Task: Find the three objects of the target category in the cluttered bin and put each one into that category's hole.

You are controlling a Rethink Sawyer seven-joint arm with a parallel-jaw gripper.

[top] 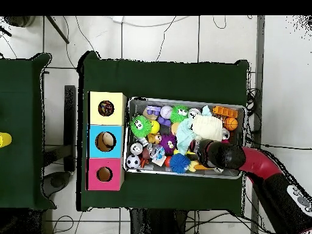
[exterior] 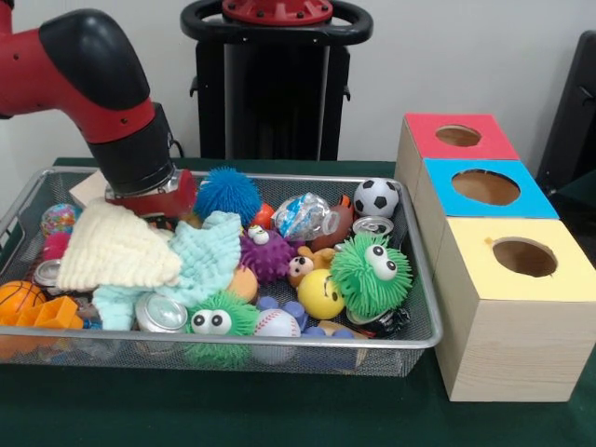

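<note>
The silver wire-mesh bin [exterior: 279,343] is full of toys; it also shows in the overhead view [top: 183,101]. Three wooden boxes with round holes stand beside it: red top [exterior: 458,137], blue top [exterior: 484,188], yellow top [exterior: 521,256]. My gripper [exterior: 149,200] is down inside the bin, just left of its middle, right behind a cream knitted cloth [exterior: 112,247] that hides its tip. In the overhead view the gripper [top: 196,146] sits by the cloth [top: 207,127]. Nothing held shows.
In the bin lie a light blue cloth [exterior: 205,256], a blue spiky ball [exterior: 226,193], a soccer ball [exterior: 376,197], green fuzzy creatures [exterior: 371,270], a yellow smiley ball [exterior: 319,293], a baseball [exterior: 277,323], cans [exterior: 161,314] and an orange basketball [exterior: 17,298].
</note>
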